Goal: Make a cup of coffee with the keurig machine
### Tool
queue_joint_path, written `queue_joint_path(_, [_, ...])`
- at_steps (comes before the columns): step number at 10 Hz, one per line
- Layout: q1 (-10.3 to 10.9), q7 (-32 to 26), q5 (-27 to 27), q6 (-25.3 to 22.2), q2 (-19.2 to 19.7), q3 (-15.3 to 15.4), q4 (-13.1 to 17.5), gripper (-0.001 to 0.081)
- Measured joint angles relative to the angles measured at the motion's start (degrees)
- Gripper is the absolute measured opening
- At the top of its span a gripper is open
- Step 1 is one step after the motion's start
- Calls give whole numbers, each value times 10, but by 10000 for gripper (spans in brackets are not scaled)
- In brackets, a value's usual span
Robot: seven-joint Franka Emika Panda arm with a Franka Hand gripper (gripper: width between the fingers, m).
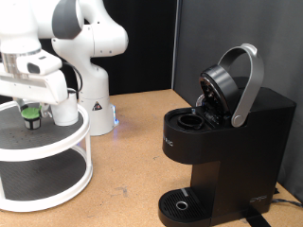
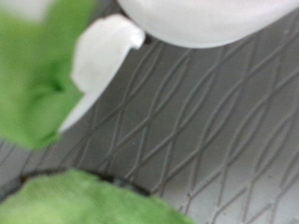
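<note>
My gripper hangs low over the top tier of a white round shelf at the exterior view's left. Its fingers are closed on a small dark pod with a green top that sits on the tier. The white cup stands on the same tier, just to the exterior view's right of the gripper. In the wrist view the cup and blurred green shapes are very close. The black keurig machine stands at the right with its lid raised and the pod holder exposed.
The shelf has a dark ribbed mat and a lower tier. The robot's white base stands behind the shelf. The machine's round drip tray is at the front. Brown tabletop lies between shelf and machine.
</note>
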Motion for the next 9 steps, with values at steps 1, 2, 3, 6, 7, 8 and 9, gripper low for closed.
queue_joint_path(1, [0,-7,10,-23,-14,0,11,469])
queue_joint_path(2, [0,-14,17,-45,-27,0,22,467])
queue_joint_path(3, [0,-16,19,-65,-40,0,34,467])
queue_joint_path(6, [0,-25,18,-101,-56,1,51,467])
queue_joint_path(7, [0,-17,28,-109,-56,0,51,467])
queue_joint_path(8, [0,-5,57,-112,-56,-2,52,467])
queue_joint_path(9, [1,8,91,-113,-56,-3,53,467])
